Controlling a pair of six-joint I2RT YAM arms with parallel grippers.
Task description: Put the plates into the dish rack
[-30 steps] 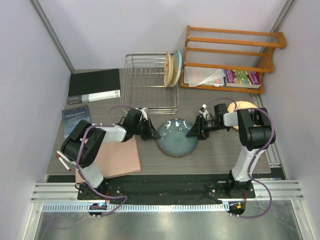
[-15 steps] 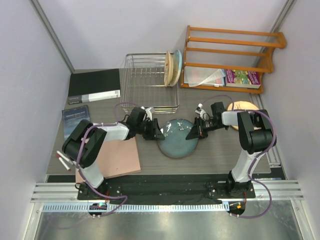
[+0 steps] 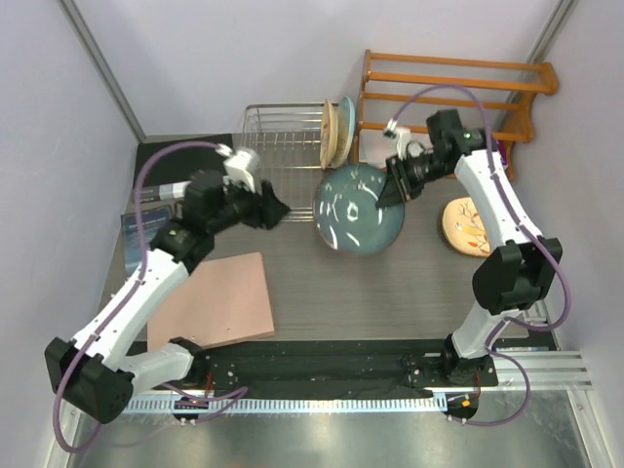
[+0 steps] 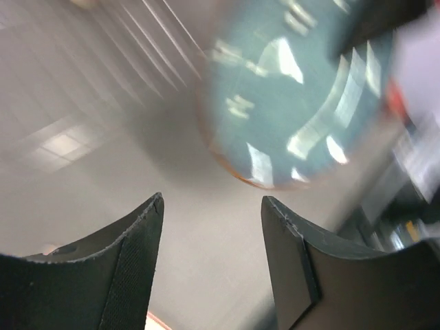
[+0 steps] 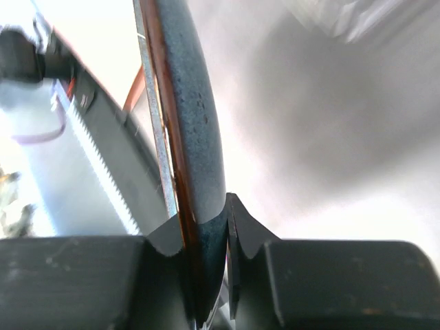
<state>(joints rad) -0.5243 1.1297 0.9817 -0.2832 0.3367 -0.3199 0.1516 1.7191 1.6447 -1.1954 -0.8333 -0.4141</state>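
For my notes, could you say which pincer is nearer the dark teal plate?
Right: the right pincer grips the dark teal plate by its rim; the left pincer hangs open, apart, on its left.

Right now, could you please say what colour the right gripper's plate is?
Dark teal plate, best from top view.

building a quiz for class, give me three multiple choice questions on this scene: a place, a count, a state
1. The orange plate is: A in the rack B flat on the table C in the right gripper
2. Count of plates standing in the rack: A none B one C two
3. The left gripper is: A open, empty B shut on the teal plate C shut on the rack
1 B, it lies on the table; 2 C, two stand on edge; 3 A, its fingers stand apart; the right gripper holds the teal plate.
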